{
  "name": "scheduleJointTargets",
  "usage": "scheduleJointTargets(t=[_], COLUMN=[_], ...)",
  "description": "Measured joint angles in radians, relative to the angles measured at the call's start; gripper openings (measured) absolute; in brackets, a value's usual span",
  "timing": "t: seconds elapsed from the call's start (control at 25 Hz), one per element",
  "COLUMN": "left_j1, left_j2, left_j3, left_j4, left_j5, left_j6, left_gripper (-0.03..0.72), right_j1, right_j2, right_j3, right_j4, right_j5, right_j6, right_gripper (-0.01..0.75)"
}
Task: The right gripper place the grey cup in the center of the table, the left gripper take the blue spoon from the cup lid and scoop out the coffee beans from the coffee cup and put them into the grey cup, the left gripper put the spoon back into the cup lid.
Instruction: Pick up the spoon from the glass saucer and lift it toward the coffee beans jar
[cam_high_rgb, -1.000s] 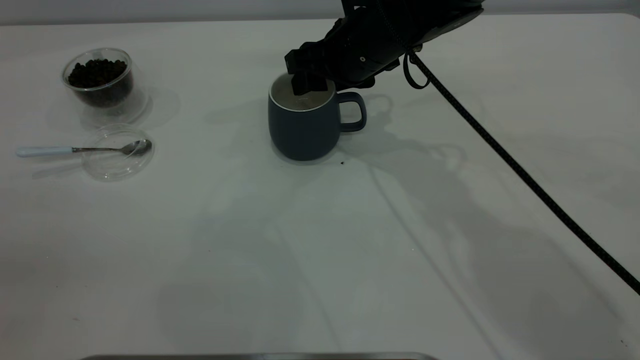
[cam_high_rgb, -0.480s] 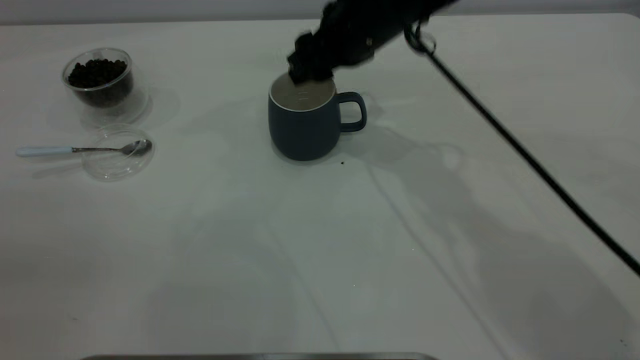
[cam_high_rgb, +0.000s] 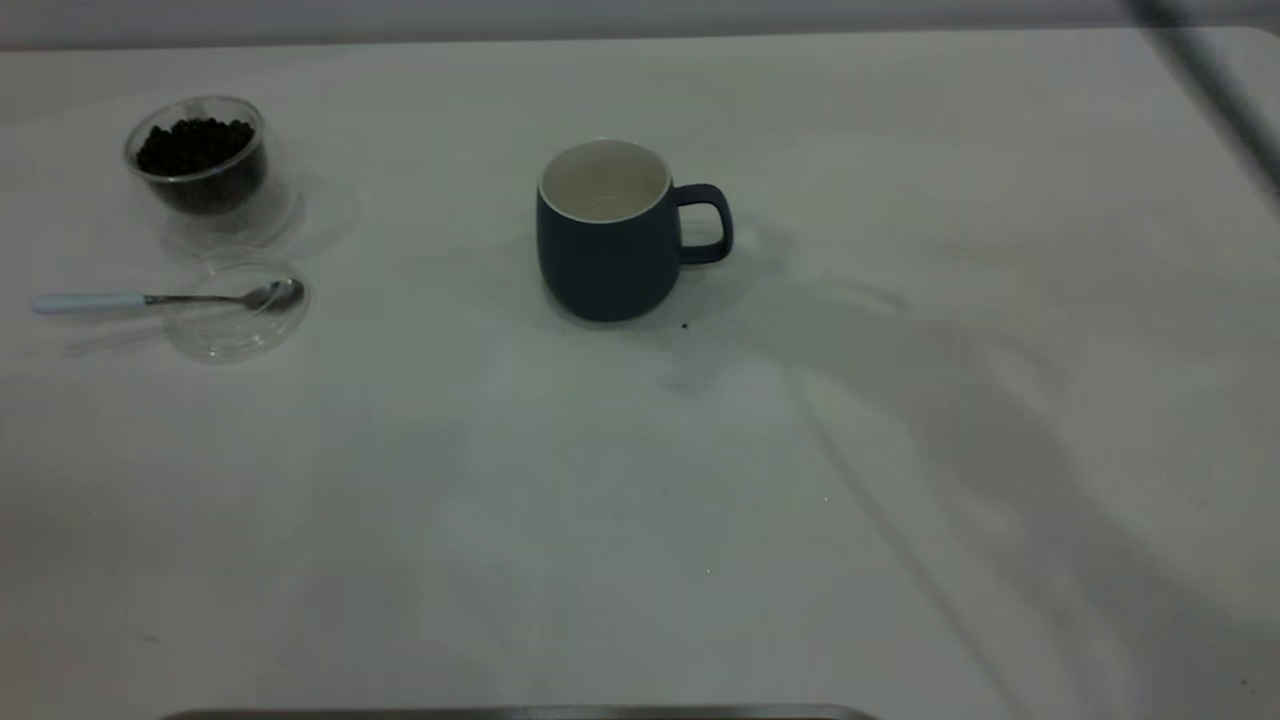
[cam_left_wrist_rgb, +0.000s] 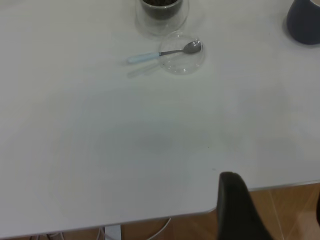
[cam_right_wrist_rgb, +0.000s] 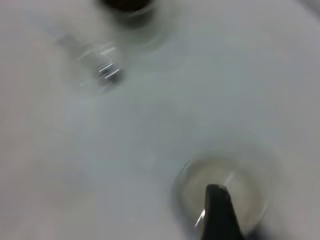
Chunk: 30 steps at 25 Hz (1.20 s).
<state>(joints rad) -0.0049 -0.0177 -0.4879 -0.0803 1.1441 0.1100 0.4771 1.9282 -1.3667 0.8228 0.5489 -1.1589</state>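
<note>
The grey cup stands upright near the table's middle, handle to the right, with nothing holding it. The coffee cup with coffee beans is at the far left. In front of it the blue spoon lies with its bowl in the cup lid. My right gripper is open above the grey cup, with one finger showing, and is outside the exterior view. My left gripper hangs open over the table's near edge, far from the spoon.
A blurred streak of the right arm's black cable crosses the far right corner. A small dark speck lies just in front of the grey cup. A metal edge runs along the table's front.
My right gripper let go of the grey cup's rim, rose and drew away to the right, out of the exterior view. The cup stayed in place.
</note>
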Motion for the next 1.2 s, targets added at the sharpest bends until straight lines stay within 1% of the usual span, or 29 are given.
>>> scheduleJointTargets(t=[0.12,0.2,0.36,0.52,0.64,0.72,0.84,1.0,1.08,1.2], left_j1=[0.000,0.000,0.000,0.000,0.000,0.000,0.000,0.000,0.000,0.000], left_j2=[0.000,0.000,0.000,0.000,0.000,0.000,0.000,0.000,0.000,0.000], left_j3=[0.000,0.000,0.000,0.000,0.000,0.000,0.000,0.000,0.000,0.000], left_j4=[0.000,0.000,0.000,0.000,0.000,0.000,0.000,0.000,0.000,0.000], left_j5=[0.000,0.000,0.000,0.000,0.000,0.000,0.000,0.000,0.000,0.000], left_j6=[0.000,0.000,0.000,0.000,0.001,0.001,0.001,0.001,0.001,0.001], left_gripper=[0.450,0.450,0.450,0.450,0.450,0.450,0.450,0.450,0.450,0.450], right_j1=[-0.005,-0.005,-0.005,-0.007,-0.008,-0.008,-0.008,-0.008,-0.008,-0.027], right_j2=[-0.200,-0.323,-0.530,-0.655,-0.732,-0.807,-0.944,-1.139,-1.227,-1.343], right_j3=[0.118,0.180,0.268,0.359,0.478,0.570,0.712,0.852,0.889,0.896], right_j4=[-0.212,-0.364,-0.618,-0.779,-0.841,-0.851,-0.863,-0.870,-0.872,-0.873], right_j5=[0.200,0.309,0.486,0.639,0.661,0.663,0.655,0.592,0.565,0.554], right_j6=[0.173,0.303,0.584,0.885,1.070,1.121,1.144,1.149,1.149,1.149], right_gripper=[0.461,0.461,0.461,0.461,0.461,0.461,0.461,0.461,0.461,0.461])
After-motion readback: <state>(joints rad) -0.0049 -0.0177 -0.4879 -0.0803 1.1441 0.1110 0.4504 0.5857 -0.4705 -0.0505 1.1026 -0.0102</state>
